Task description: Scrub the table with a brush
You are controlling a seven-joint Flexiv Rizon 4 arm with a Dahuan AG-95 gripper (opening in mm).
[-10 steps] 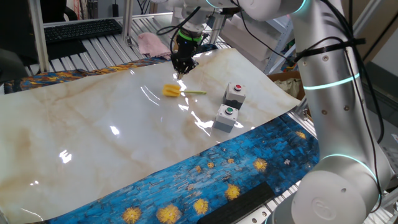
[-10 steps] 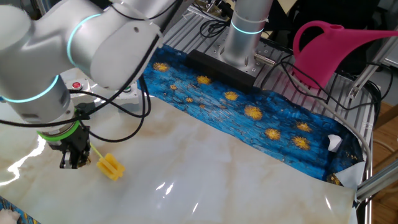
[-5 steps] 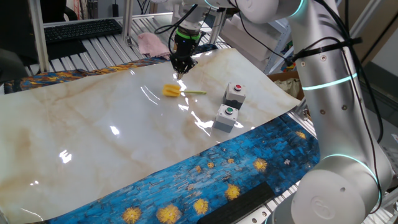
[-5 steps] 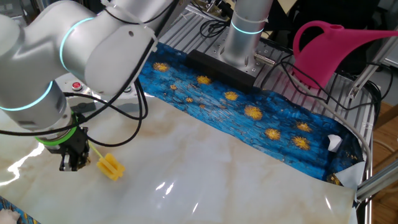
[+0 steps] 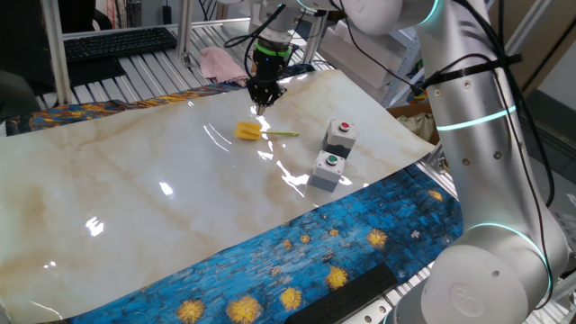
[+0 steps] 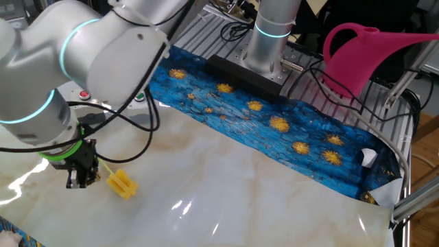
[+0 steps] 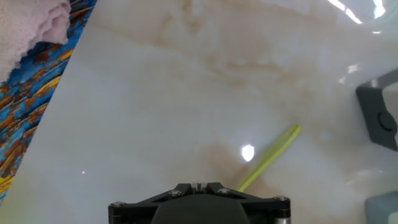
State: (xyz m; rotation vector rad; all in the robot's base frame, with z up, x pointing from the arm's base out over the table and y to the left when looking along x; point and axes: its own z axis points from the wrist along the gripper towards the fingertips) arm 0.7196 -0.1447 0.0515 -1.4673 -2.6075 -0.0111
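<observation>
Jaws shut with nothing between them, gripper (image 5: 261,101) pointing down just above the counter (image 5: 135,198). Brush (image 5: 249,131) lying flat on the marble, unheld, at roughly five o'clock from the gripper in the fixed view from the front, close by but apart. Yellow head toward the gripper side, thin yellow-green handle running off toward three o'clock; in the hand view only the handle (image 7: 268,158) showing, slanting from the housing's edge up toward two o'clock.

Step in hand, by judgement: getting hold of the brush before any scrubbing. Best done by opening the jaws first, shifting over the head or the thick end of the stick, and turning the wrist so the fingers close across the handle, not along it. Thin stick on a glossy top likely to skid if nudged; straight descent advisable.

Surface: cream marble pattern with tan veins, strongly reflective, glare spots across it. Two grey button boxes (image 5: 334,153) at four o'clock from the brush, near the handle's tip, worth avoiding in any sweep. Blue cloth with yellow swirls (image 6: 274,120) along the counter's edges, pink watering can (image 6: 370,51) beyond it, keyboard (image 5: 117,40) at the back.
</observation>
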